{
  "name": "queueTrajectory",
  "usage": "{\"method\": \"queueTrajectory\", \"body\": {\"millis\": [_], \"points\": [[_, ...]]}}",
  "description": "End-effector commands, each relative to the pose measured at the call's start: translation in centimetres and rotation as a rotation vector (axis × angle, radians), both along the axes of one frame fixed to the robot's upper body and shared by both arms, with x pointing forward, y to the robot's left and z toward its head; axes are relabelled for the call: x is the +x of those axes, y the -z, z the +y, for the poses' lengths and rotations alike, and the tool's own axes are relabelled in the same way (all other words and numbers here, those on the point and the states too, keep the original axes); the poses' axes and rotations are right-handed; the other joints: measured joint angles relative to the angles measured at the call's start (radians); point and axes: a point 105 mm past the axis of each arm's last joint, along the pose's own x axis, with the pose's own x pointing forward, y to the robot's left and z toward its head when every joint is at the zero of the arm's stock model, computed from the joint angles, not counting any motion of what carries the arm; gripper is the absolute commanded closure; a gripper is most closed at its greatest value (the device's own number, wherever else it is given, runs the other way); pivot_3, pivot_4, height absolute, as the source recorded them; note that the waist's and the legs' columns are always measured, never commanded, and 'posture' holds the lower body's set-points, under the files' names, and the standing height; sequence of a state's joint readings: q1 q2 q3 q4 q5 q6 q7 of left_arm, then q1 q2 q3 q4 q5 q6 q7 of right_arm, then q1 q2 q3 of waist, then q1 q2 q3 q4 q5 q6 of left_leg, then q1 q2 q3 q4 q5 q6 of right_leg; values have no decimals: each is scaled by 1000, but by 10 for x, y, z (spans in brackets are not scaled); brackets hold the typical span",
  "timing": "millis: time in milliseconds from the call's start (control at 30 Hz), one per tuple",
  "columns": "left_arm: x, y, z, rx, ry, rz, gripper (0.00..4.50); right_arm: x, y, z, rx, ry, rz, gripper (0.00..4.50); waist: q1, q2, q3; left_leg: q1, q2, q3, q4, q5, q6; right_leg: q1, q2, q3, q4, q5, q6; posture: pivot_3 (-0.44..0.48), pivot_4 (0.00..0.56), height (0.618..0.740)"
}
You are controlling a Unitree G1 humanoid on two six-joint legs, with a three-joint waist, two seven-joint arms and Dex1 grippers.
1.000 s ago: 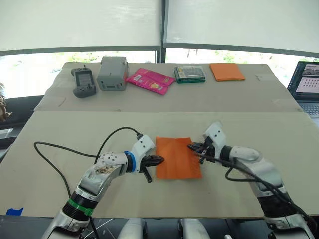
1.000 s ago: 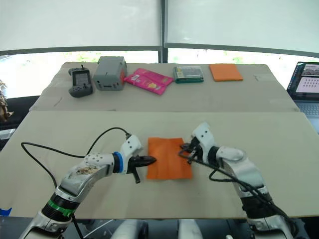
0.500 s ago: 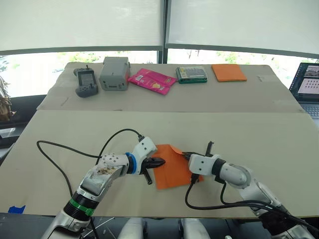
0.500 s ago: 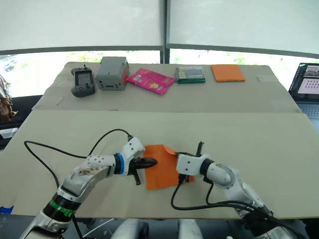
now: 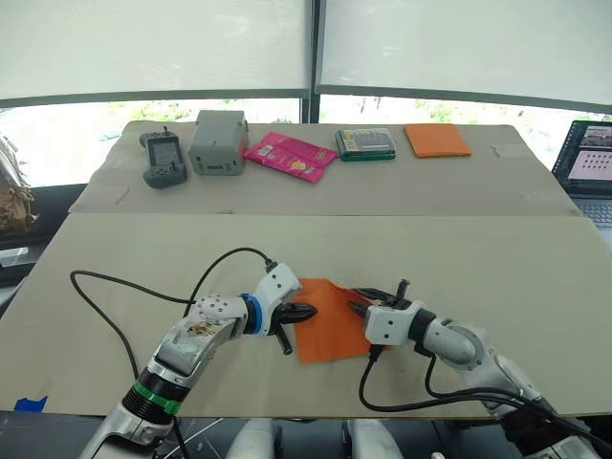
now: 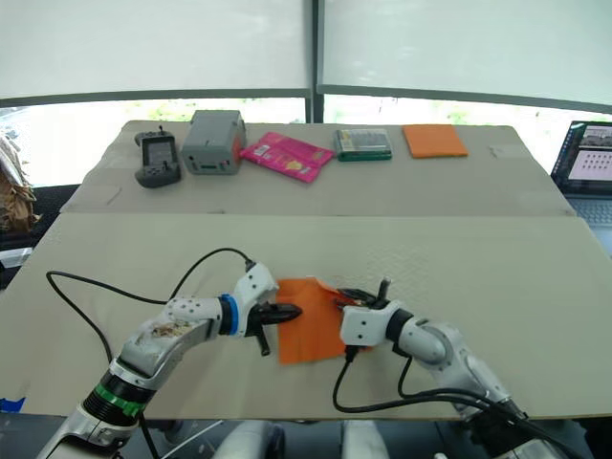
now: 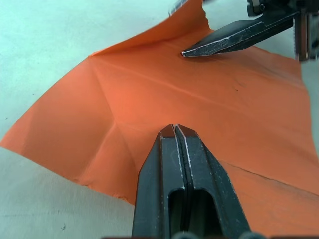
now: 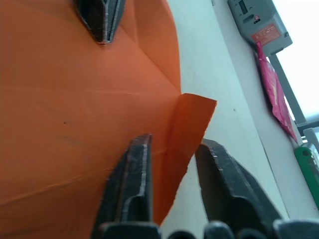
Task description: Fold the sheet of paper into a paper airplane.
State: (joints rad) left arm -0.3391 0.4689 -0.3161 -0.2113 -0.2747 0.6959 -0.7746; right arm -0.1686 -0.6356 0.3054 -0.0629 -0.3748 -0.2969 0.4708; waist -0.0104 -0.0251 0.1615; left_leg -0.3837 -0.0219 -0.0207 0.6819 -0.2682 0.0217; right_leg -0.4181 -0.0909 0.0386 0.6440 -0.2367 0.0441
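Note:
The sheet of paper (image 5: 330,330) is bright orange and creased, lying on the near table between my two arms. Its far right corner (image 8: 192,117) curls up off the table. My left gripper (image 5: 304,312) is shut, its tips (image 7: 174,130) pressing down on the sheet near its left edge. From the right, my right gripper (image 5: 356,302) is open, and the raised corner stands in the gap between its two fingers (image 8: 134,169). One right finger (image 7: 229,37) rests on the sheet's far side in the left wrist view.
The back table holds a handheld controller (image 5: 164,158), a grey box (image 5: 218,142), a pink packet (image 5: 288,155), a green box (image 5: 364,142) and a smooth orange rectangle (image 5: 436,140). A laptop (image 5: 593,167) sits at the far right. Black cables (image 5: 124,287) trail from both arms.
The right arm swung lower and inward, and the sheet's far right corner, flat a second ago, now stands up between the right fingers. The left gripper stayed pressed on the sheet.

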Motion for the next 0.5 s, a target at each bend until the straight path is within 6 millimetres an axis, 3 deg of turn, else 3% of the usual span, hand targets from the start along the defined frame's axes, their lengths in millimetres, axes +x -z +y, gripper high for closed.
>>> {"method": "queueTrajectory", "body": {"millis": [33, 200, 400, 500], "points": [[-3, 6, 2, 17, -4, 11, 4500, -6, 12, -8, -20, 29, 54, 2599, 0, 0, 0, 0, 0, 0, 0, 0, 0, 0, 0, 0, 0, 0, 0, 0, 150, 740], [-2, 7, 2, 19, -4, 12, 4500, -8, 9, -12, 19, 57, 67, 2599, 1, 0, 0, 0, 0, 0, 0, 0, 0, 1, 0, 0, 0, 0, 0, 0, 150, 740], [-1, 7, 3, 22, -4, 10, 4500, -9, 12, -13, 27, 68, 87, 4485, 1, 0, 0, 1, 0, 0, 0, 0, 0, 1, 0, 0, 0, 0, 0, 0, 150, 740], [1, 6, 4, 26, -11, -2, 4500, -10, 15, -13, 18, 62, 91, 4485, 0, 0, 0, 1, 0, 0, 0, 0, 0, 1, 0, 0, 0, 0, 0, 0, 150, 740]]}}
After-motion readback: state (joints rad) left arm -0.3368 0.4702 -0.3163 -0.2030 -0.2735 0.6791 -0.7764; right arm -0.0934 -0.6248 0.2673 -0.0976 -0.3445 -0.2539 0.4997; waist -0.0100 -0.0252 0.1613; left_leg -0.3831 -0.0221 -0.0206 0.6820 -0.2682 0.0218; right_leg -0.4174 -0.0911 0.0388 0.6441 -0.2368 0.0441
